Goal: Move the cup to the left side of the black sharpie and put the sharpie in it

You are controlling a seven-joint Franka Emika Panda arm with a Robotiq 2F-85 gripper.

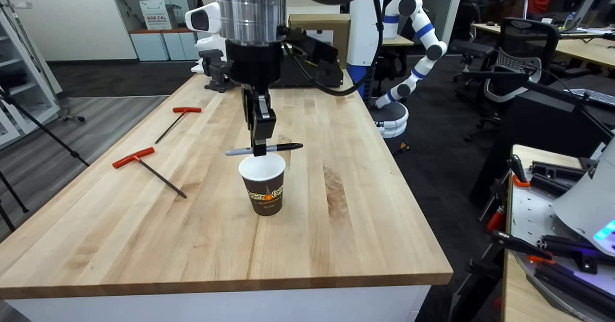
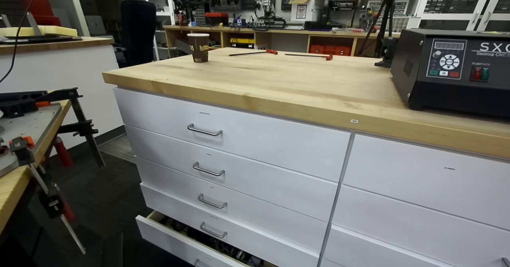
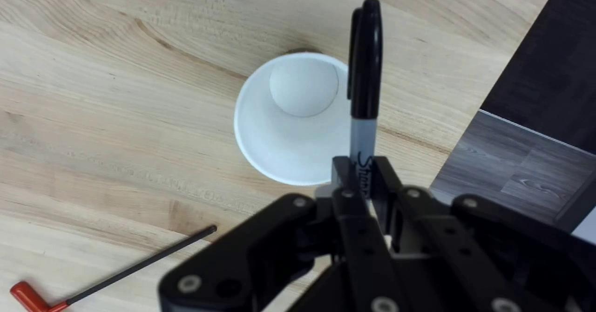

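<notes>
One marker (image 3: 365, 100) is clamped sideways in the claw (image 3: 361, 167) near the cup (image 1: 264, 185); insertion seems the step, likely needing it upended first.

"NOR-CAL" marks a box (image 1: 157, 14), "SX… Desktop CNC" a machine (image 2: 450, 89), and part-hidden "Shar…" the black sharpie (image 3: 365, 102).

Tabletop (image 1: 336, 245) bright w/ soft shadows; hand (image 3: 362, 174) sl. blurry, wrist cam.
</notes>
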